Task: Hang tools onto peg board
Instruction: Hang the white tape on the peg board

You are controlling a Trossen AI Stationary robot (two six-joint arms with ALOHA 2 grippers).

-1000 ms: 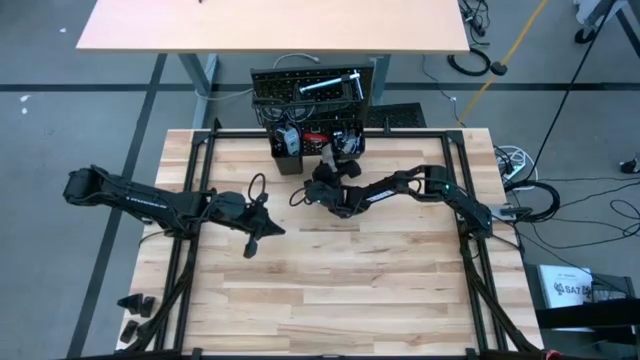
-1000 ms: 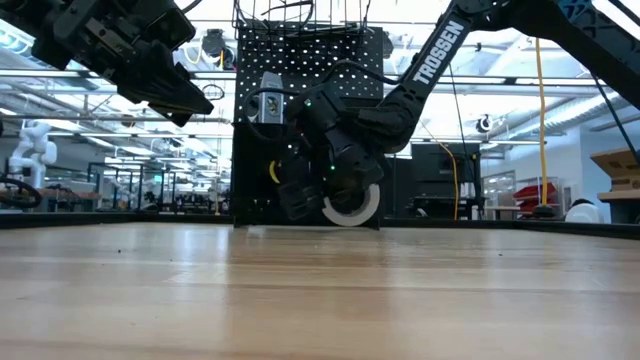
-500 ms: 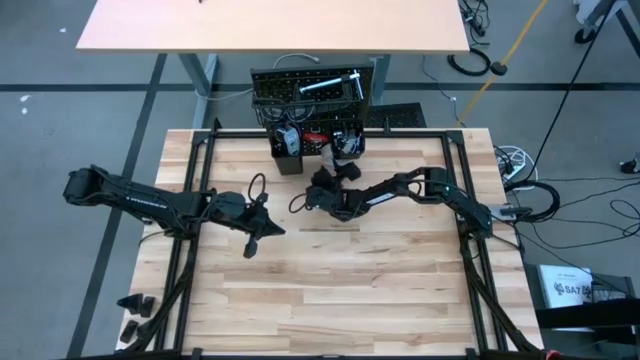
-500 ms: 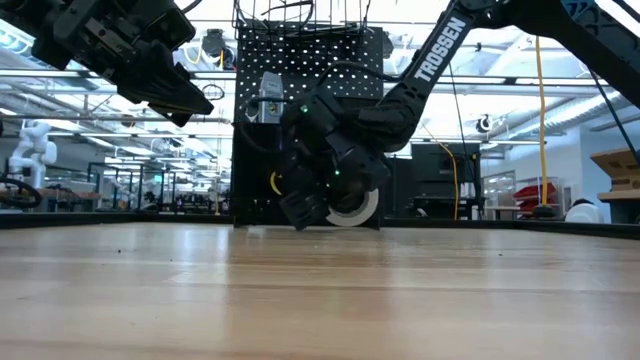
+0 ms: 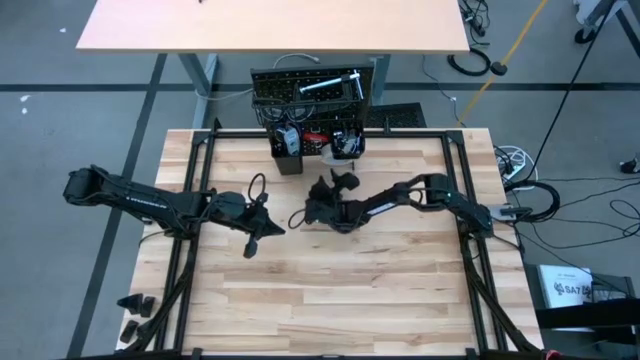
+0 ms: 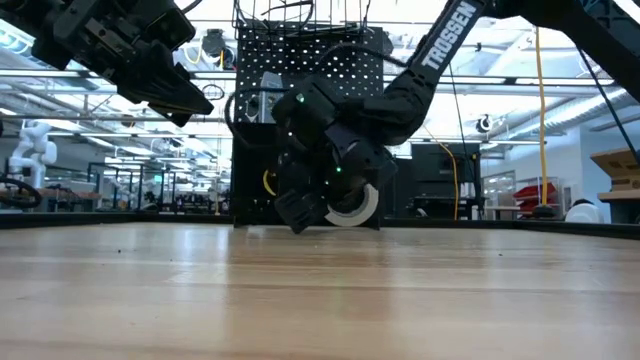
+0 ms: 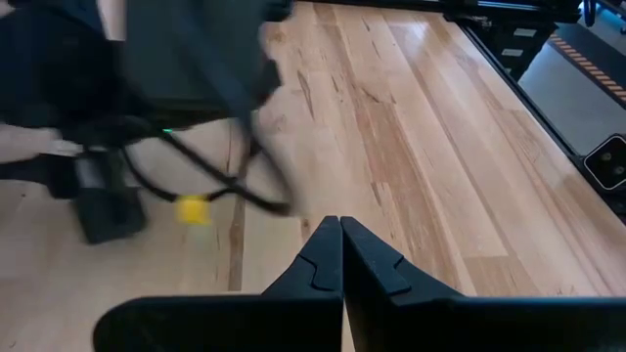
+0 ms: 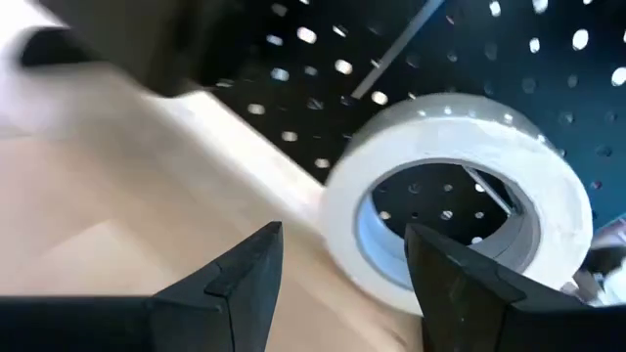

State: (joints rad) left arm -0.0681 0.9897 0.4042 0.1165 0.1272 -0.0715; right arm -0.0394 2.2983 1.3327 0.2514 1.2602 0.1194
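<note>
Several tools (image 5: 318, 88) are already hung on the peg board (image 6: 330, 70) at the far edge of the counter (image 5: 330, 290). The white tape roll (image 8: 460, 200) is left standing at its foot. The right hand (image 8: 342, 269) is held open near it, empty. The left hand (image 7: 340, 256) is closed, empty, waiting at the left.

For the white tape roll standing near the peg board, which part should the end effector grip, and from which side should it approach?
Grip the rim of the white tape roll, one finger through its open centre and one outside. It stands on edge by the peg board, hole facing the table's open side, so approach from there. The right end effector is open and faces the hole.
</note>
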